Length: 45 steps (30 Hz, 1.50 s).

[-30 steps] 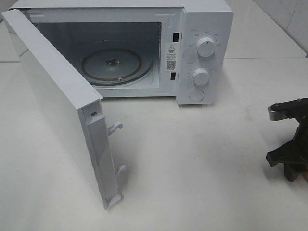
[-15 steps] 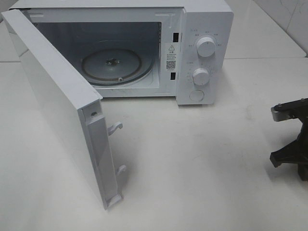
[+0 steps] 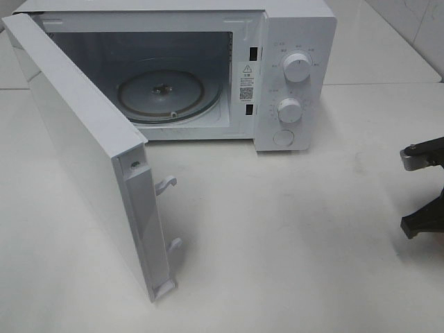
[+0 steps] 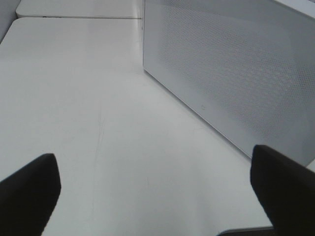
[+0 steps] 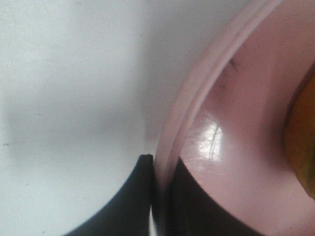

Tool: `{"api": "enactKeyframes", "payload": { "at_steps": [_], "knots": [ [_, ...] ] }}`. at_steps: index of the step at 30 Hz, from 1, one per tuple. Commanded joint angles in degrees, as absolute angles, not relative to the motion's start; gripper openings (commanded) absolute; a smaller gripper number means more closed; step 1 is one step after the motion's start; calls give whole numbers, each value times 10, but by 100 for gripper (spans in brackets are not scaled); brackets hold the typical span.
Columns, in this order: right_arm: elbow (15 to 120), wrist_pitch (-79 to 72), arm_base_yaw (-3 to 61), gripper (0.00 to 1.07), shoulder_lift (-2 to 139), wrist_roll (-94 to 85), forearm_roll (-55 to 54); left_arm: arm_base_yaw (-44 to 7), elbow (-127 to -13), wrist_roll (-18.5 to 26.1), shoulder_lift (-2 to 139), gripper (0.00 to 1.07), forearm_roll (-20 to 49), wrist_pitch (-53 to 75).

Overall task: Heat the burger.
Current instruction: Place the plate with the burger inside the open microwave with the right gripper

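Observation:
Only a yellow-brown sliver of the burger (image 5: 301, 142) shows, at the edge of the right wrist view, sitting on a round pink plate (image 5: 236, 123). My right gripper (image 5: 160, 169) is closed on the plate's rim, one black finger outside it and one inside. In the high view the right gripper (image 3: 424, 220) sits at the far right edge of the table; plate and burger are out of that view. My left gripper (image 4: 155, 191) is open and empty over the white table, beside the microwave door.
A white microwave (image 3: 295, 41) stands at the back with its door (image 3: 76, 152) swung wide open toward the front left. Its glass turntable (image 3: 166, 94) is bare. Two knobs and a button sit on its right panel. The door's perforated outer face (image 4: 231, 73) is near my left gripper.
My right gripper has moved to the right, partly leaving the high view. The microwave and its door have not moved.

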<state>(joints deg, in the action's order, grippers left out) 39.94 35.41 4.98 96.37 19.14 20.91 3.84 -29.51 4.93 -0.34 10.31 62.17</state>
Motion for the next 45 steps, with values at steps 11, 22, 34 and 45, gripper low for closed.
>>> {"api": "enactKeyframes", "payload": {
  "at_steps": [11, 22, 34, 45],
  "knots": [
    [397, 433, 131, 0, 951, 257, 278, 40, -295, 46, -12, 98, 104, 614],
    [397, 475, 186, 0, 928, 292, 328, 40, -295, 46, -12, 98, 104, 614],
    [396, 520, 233, 0, 857, 291, 338, 40, -295, 46, -12, 98, 104, 614],
    [396, 553, 294, 0, 822, 273, 340, 40, -295, 46, -12, 98, 104, 614]
  ]
}}
